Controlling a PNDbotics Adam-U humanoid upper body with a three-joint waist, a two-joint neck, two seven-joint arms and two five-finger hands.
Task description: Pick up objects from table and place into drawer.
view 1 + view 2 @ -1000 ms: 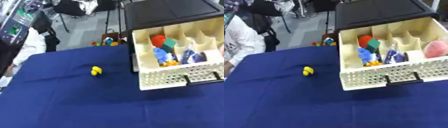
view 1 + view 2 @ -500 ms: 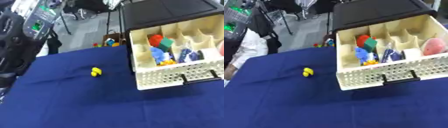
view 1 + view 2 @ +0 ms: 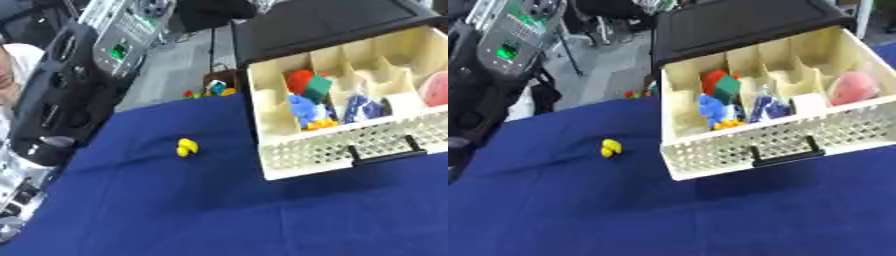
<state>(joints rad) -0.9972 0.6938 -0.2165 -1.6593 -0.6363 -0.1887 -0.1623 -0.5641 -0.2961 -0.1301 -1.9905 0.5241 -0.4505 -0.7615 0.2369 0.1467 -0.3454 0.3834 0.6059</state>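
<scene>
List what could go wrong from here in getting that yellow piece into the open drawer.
1. The small yellow object lies alone on the blue cloth, well left of the drawer; it could slip from a pinch.
2. The drawer's middle compartments already hold toys, so a drop there might bounce out.
3. The robot arm shows at the upper left in both views, so the reach starts away from the object.

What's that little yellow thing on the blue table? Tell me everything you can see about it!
The little yellow thing is a small, bright yellow lump, slightly wider than tall; its exact shape and material are too blurry to tell. It lies alone on the blue tablecloth, left of the open cream drawer and well apart from it. Nothing touches it but the cloth, and no robot hand is near it. It is the only loose piece visible on the table.
</scene>
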